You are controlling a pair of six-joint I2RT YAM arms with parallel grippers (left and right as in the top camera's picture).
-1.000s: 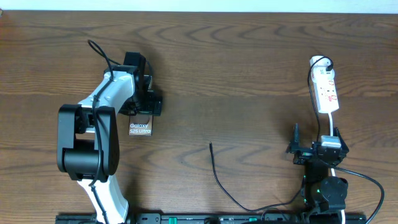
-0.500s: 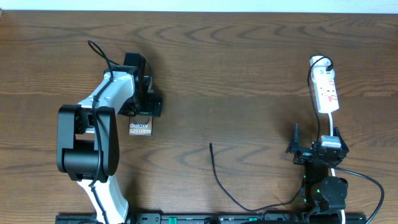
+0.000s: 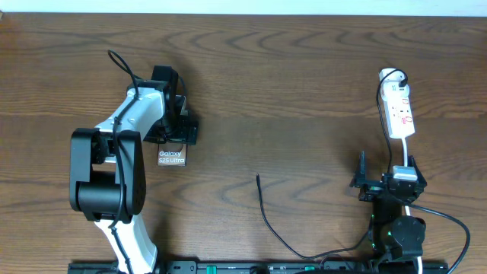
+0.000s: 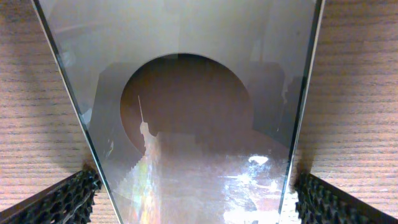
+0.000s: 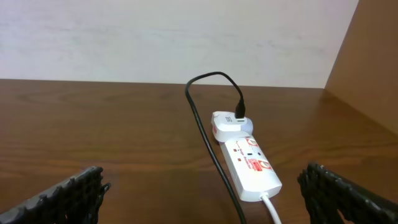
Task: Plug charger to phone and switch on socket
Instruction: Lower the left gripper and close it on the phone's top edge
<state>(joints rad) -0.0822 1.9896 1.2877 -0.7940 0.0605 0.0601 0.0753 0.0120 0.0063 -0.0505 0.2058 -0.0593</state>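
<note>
The phone (image 3: 171, 157) lies flat on the table at the left, its lettered end showing below my left gripper (image 3: 173, 135). In the left wrist view the phone (image 4: 186, 93) fills the frame, and my left gripper (image 4: 198, 206) stands open astride it, a finger just outside each long edge. The charger cable (image 3: 268, 221) lies loose mid-table, its plug tip (image 3: 258, 178) pointing away. The socket (image 3: 399, 114) is a white strip at the far right. My right gripper (image 3: 386, 165) rests open just short of it, nothing between its fingers. From the right wrist the socket (image 5: 249, 163) and black cable (image 5: 202, 124) lie ahead.
A white adapter (image 5: 227, 122) sits plugged into the strip's far end with the black cable running from it. The strip's white cord (image 5: 270, 208) runs back toward my right arm. A pale wall stands behind the table's far edge, and a brown panel (image 5: 367, 62) rises at the right.
</note>
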